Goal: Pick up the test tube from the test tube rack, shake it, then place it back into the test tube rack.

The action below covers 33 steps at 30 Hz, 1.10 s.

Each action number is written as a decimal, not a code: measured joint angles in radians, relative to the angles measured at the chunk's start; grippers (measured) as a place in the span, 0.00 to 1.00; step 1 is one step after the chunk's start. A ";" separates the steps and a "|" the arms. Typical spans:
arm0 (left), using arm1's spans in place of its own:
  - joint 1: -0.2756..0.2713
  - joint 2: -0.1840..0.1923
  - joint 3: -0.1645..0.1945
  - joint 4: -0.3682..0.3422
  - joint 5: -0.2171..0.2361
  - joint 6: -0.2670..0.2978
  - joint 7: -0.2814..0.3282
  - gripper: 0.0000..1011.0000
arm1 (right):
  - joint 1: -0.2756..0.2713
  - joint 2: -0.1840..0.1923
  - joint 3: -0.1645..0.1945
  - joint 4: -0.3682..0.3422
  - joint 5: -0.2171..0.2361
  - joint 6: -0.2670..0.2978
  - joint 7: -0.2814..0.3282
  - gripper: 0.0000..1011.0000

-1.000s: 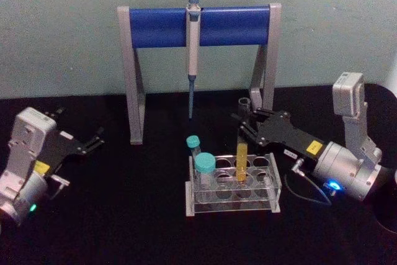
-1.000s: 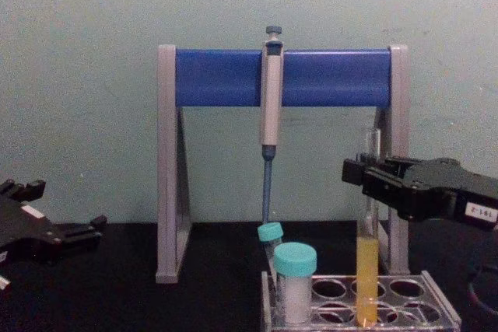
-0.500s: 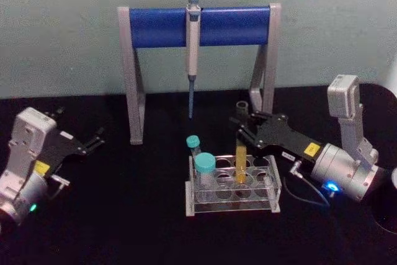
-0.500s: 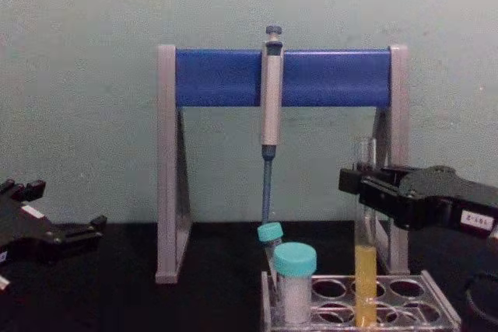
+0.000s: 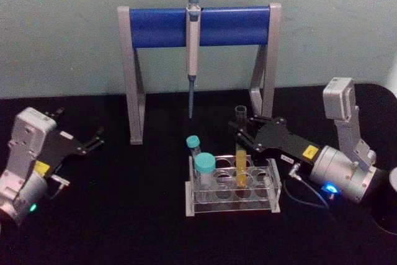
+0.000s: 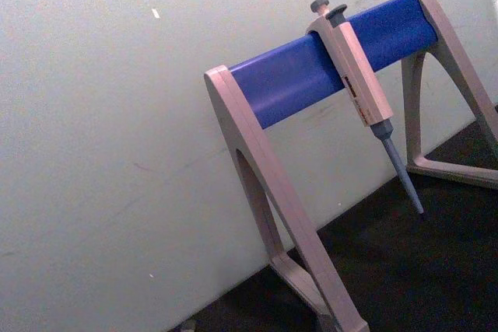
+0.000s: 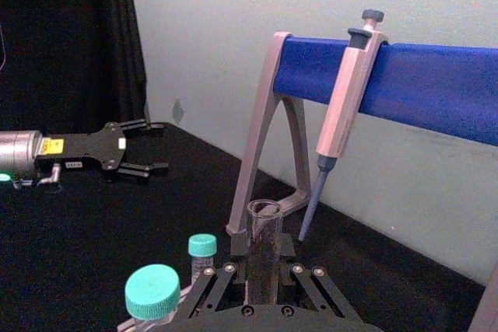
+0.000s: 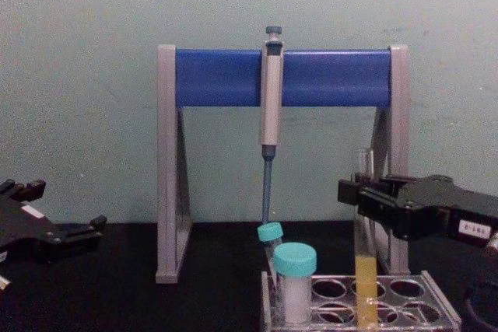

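The long thin clear glass test tube (image 5: 240, 153), uncapped and with yellow liquid in its lower part, is held upright in the low clear plastic test tube rack (image 5: 231, 208). It is partway into a hole just right of the rack's middle; which row I cannot tell. The right pincer (image 5: 241, 131) reaches in from the robot's right, and I read it as closed narrowly on the bare upper glass, below the rim and above the liquid. The right wrist view shows the tube's open mouth rising between the two fingers (image 7: 261, 263). With the test tube gripped and still being lowered into its hole, I judge the work to be at the rack end of a step, the return before letting go. A release would call for opening the pincer and backing off level, without nudging the glass. In the rack's left holes stand a short wide tube with a teal cap (image 5: 205, 164) and a thin tube with a small teal cap (image 5: 193, 143), both clear of the pincer. Behind stands the tall grey-and-blue pipette stand (image 5: 198, 26) with a pipette (image 5: 193, 48) hanging from it. The left pincer (image 5: 94, 141) is held still just above the black counter (image 5: 124, 215), well apart at the robot's left, its fingers spread.
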 joint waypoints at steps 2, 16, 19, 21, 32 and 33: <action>0.000 0.000 0.000 0.000 0.000 0.000 0.000 0.99 | 0.000 0.000 -0.001 0.001 -0.001 0.002 0.000 0.23; 0.000 0.000 0.000 0.000 0.000 0.000 0.000 0.99 | 0.000 0.003 -0.003 0.001 -0.009 0.011 -0.008 0.23; 0.000 0.000 0.000 0.000 0.000 0.000 0.000 0.99 | 0.000 0.003 -0.004 0.000 -0.012 0.014 -0.009 0.23; 0.000 0.000 0.000 0.000 0.000 0.000 0.000 0.99 | 0.000 0.003 -0.004 0.000 -0.012 0.016 -0.009 0.23; 0.000 0.000 0.000 0.000 0.000 0.000 0.000 0.99 | -0.001 0.003 -0.004 0.001 -0.014 0.018 -0.014 0.23; 0.000 0.000 0.000 0.000 0.000 0.000 0.000 0.99 | -0.001 0.003 -0.003 0.001 -0.015 0.018 -0.014 0.23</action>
